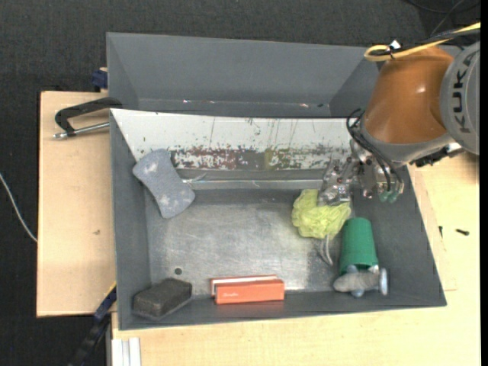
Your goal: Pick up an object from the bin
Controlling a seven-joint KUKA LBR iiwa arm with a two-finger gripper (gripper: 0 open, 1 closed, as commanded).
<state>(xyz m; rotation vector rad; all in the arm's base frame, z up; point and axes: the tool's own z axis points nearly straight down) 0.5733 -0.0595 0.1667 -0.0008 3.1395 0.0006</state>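
My gripper point(335, 191) hangs low at the right side of the bin, its metal fingers right at the upper edge of a crumpled yellow-green cloth point(319, 216). Whether the fingers touch the cloth I cannot make out. Just below and to the right lies a green cup point(357, 245) with a separate grey object at its near end.
A grey-blue sponge-like block point(163, 182) leans in the far left corner. A dark grey block point(161, 296) sits in the near left corner, an orange flat box point(247, 290) beside it along the near wall. The arm's orange cover rises over the right rim.
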